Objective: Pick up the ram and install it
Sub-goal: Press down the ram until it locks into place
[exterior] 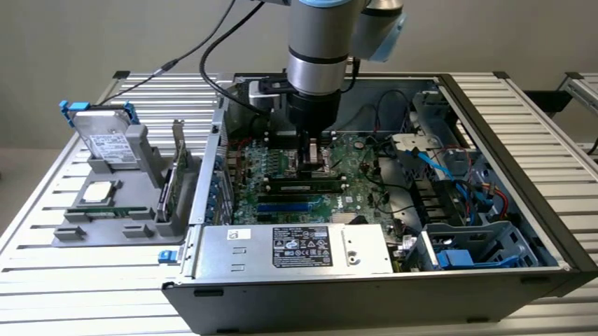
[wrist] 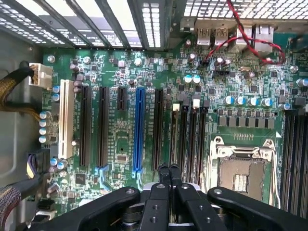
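- One large open black-and-silver computer case [exterior: 523, 126] is lying on its side on the slatted aluminium table [exterior: 38, 231], taking up the middle and the exterior view's right.
- The green motherboard [exterior: 360, 175] is lying flat on the case floor; in the wrist view its long black expansion slots [wrist: 86, 125], one blue slot [wrist: 139, 130] and one white slot [wrist: 66, 118] are running side by side, with the empty metal-framed processor socket [wrist: 240, 168] just beside the memory slots.
- The silver power supply box with a black label [exterior: 290, 248] is sitting at the near edge of the case.
- The silver-and-grey robot arm [exterior: 323, 49] is reaching straight down into the far middle of the case.
- The grey plastic parts holder [exterior: 112, 210] is standing on the table at the exterior view's left, carrying a silver hard drive [exterior: 101, 140], a square processor chip [exterior: 98, 191] and an upright green expansion card [exterior: 176, 178].
- The black gripper [wrist: 167, 169] is hovering just above the motherboard by the processor socket, its two fingers [wrist: 162, 172] pressed together and holding nothing.
- The ram [exterior: 304, 187], a long thin dark-green stick, is sitting in a memory slot on the motherboard, just on the near side of the gripper.
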`<state>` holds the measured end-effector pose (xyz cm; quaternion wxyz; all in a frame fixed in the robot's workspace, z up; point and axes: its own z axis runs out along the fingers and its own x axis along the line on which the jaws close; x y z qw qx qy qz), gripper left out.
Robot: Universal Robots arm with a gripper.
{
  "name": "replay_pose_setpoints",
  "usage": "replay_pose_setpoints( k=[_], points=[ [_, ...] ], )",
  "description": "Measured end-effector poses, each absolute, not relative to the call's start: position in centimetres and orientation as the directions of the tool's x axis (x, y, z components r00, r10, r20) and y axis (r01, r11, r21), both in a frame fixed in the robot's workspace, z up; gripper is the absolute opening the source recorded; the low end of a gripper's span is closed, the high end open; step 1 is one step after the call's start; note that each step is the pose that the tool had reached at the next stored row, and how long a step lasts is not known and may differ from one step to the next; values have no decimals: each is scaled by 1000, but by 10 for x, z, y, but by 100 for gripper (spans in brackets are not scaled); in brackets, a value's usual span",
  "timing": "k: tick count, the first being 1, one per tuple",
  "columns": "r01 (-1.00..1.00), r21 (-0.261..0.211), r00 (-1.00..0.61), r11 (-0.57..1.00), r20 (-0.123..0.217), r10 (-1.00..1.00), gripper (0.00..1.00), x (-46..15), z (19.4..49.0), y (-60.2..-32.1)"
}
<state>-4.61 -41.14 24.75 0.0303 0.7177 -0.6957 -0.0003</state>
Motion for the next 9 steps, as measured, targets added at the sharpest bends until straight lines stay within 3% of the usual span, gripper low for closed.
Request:
replay_pose_setpoints(
  k=[9],
  points=[
    [-999,44,32,-30,41,-999,10,-38,254,-411]
  ],
)
